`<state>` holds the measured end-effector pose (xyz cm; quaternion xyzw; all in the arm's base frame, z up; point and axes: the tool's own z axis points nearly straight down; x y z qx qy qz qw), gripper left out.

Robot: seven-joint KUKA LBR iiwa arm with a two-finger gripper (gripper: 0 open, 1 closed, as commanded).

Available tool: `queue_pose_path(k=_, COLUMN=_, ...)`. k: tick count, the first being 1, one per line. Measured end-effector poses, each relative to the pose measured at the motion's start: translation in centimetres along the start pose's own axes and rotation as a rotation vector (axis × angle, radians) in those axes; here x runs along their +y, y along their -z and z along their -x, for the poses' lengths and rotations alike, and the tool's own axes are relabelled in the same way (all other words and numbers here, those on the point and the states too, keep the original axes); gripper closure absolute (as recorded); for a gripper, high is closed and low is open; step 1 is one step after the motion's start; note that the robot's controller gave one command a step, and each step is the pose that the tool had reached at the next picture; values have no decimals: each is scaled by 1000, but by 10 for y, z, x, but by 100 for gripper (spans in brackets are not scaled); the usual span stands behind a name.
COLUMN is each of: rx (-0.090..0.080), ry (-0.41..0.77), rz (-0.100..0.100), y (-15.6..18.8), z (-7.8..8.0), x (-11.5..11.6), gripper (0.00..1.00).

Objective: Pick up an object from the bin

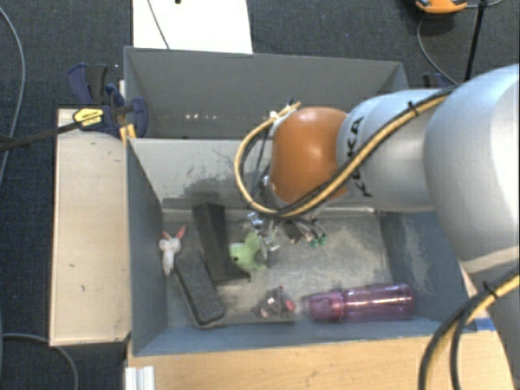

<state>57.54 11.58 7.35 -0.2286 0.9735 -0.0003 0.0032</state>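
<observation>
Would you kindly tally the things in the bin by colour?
Black: 2, the block and the bar
Green: 1, the lump
White: 1, the figure
Purple: 1, the tube
Dark pinkish: 1, the small piece
Total: 6

The grey bin (357, 250) holds a green toy (243, 255) by the hand (265, 244) — a black bar (215, 236) just past it, a purple bottle (359, 303) farther off.

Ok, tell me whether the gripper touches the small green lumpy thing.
Cannot tell: the camera view shows the gripper beside the small green lumpy thing, no contact or gap plain.
</observation>
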Motion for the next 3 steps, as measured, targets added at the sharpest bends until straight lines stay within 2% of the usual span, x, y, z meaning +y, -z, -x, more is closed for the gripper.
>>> queue_pose_path(k=2, rx=1, ry=1, rz=1, y=5, z=-1, x=1, gripper=100)
queue_pose_path(k=3, rx=3, ry=-1, rz=2, y=25, z=-2, x=1, gripper=100)
